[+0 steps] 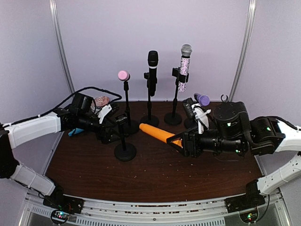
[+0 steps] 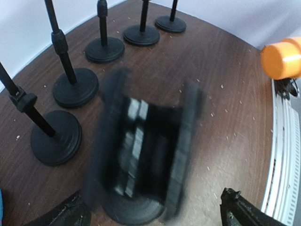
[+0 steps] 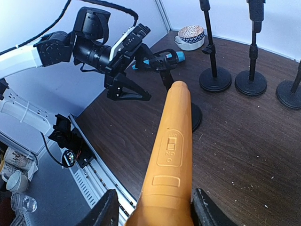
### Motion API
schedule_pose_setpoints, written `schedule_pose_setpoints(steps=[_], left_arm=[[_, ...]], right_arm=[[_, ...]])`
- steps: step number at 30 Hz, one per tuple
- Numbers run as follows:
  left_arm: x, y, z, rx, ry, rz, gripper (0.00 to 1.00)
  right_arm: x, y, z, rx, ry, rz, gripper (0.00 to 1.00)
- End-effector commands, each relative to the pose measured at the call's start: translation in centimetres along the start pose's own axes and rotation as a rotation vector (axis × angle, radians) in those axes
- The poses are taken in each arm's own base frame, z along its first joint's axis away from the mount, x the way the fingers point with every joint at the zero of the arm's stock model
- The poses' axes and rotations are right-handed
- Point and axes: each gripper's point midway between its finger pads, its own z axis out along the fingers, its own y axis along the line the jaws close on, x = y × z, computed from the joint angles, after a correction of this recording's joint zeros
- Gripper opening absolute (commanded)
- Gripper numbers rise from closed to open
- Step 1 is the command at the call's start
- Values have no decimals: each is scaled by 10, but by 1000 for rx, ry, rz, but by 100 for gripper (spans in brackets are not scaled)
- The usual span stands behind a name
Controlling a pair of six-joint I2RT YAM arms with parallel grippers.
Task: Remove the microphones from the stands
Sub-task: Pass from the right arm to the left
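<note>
R gripper [image 3: 155, 207] part-closed, clamped on orange mic [image 3: 171, 136], which is held level right of centre, its tip pointing far-left. L gripper [image 1: 112, 126] jaws wide apart, gripping nothing, at the clip of the near-left empty stand [image 1: 125, 150].

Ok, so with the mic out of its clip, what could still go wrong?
The right gripper grips the orange microphone by one end, and the long body juts toward the empty stand. A swing could topple the stand. The left gripper is open close beside that stand's clip, so pulling away might snag it.
</note>
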Motion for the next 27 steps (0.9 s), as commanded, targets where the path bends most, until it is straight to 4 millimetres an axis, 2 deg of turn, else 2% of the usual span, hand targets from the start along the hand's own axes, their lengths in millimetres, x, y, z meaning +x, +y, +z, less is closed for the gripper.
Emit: schedule_pose_setpoints(steps=[1, 6, 9, 11, 13, 16, 19, 23, 27], left_arm=[[20, -15, -32, -5, 71, 92, 98], [25, -23, -85, -43, 129, 193, 98], [27, -37, -112, -51, 165, 314, 98], [20, -46, -127, -59, 156, 371, 98], [5, -52, -139, -72, 118, 421, 96], [-13, -60, -151, -84, 62, 489, 93], [-23, -67, -158, -81, 27, 538, 89], [-21, -85, -159, -35, 21, 626, 85], [-10, -104, -158, 43, 33, 680, 79]], right_arm=[[-29, 24, 1, -71, -53, -10, 0], [-41, 48, 5, -155, -51, -41, 0], [-42, 65, 11, -206, -18, -69, 0], [-41, 76, 19, -236, 8, -87, 0], [-45, 86, 29, -258, 21, -102, 0], [-44, 103, 48, -298, 57, -127, 0], [-46, 120, 69, -346, 81, -138, 0], [-48, 140, 96, -400, 102, -150, 0], [-54, 152, 115, -451, 89, -140, 0]])
